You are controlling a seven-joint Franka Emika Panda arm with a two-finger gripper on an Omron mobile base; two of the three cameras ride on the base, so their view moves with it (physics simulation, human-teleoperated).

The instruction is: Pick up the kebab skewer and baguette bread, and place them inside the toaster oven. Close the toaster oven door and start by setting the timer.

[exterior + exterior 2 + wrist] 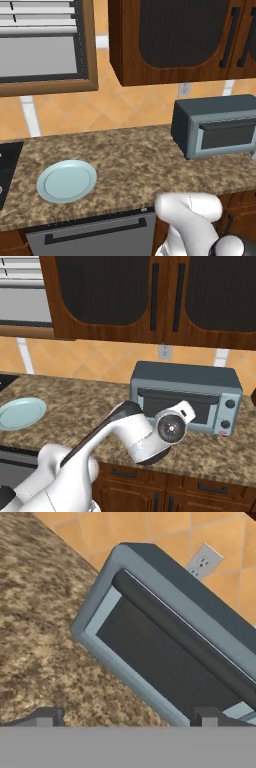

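We hold the tool [127, 717] wide and empty, just before the oven [186, 397], whose door [165, 662] looks shut, likely reaching for its handle [185, 639].

Toaster oven [215, 125] cut off at right edge; knobs visible in right base view.

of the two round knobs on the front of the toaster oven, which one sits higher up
The upper knob sits higher, near the top right corner of the toaster oven, beside the door's handle level. The lower knob sits directly beneath it, just above a small red mark.
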